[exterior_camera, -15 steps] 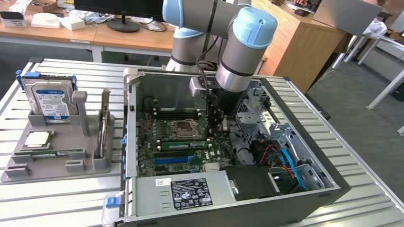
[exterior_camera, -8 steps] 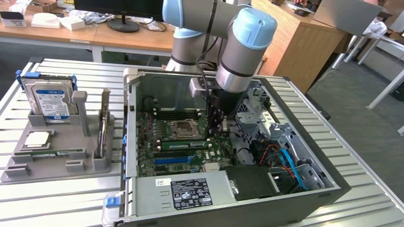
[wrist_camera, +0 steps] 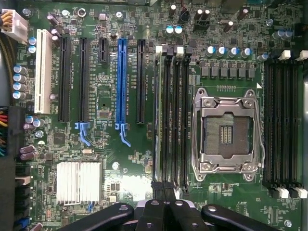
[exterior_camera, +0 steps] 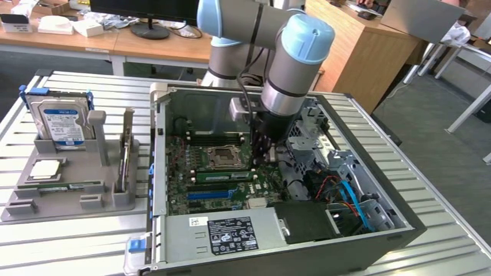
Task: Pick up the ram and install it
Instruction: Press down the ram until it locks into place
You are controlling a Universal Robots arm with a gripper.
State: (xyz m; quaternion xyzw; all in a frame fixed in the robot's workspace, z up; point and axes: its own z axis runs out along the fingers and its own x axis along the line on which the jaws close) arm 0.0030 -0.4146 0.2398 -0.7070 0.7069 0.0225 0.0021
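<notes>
**Closed gripper over the memory slots, a ram stick seated below**

The arm (exterior_camera: pixel 295 63) reaches down into the open computer case (exterior_camera: pixel 399 221), and the gripper (exterior_camera: pixel 263 150) hangs over the motherboard (exterior_camera: pixel 192 198) just beside the empty processor socket (exterior_camera: pixel 222 156). In the wrist view the gripper (wrist_camera: pixel 163 192) has its fingers (wrist_camera: pixel 153 211) pressed together, and nothing is held between them.

A ram stick (exterior_camera: pixel 224 175) lies in a slot between the socket and the blue slot (exterior_camera: pixel 208 195). In the wrist view this stick (wrist_camera: pixel 156 120) stands on its edge in the slot farthest from the socket (wrist_camera: pixel 226 134), directly in line with the fingertips.

On the grey holder (exterior_camera: pixel 69 184) at the exterior view's left, another ram stick (exterior_camera: pixel 123 155) lies lengthwise in a low groove, near the hard drive (exterior_camera: pixel 63 123) and a silver processor (exterior_camera: pixel 45 168).
</notes>
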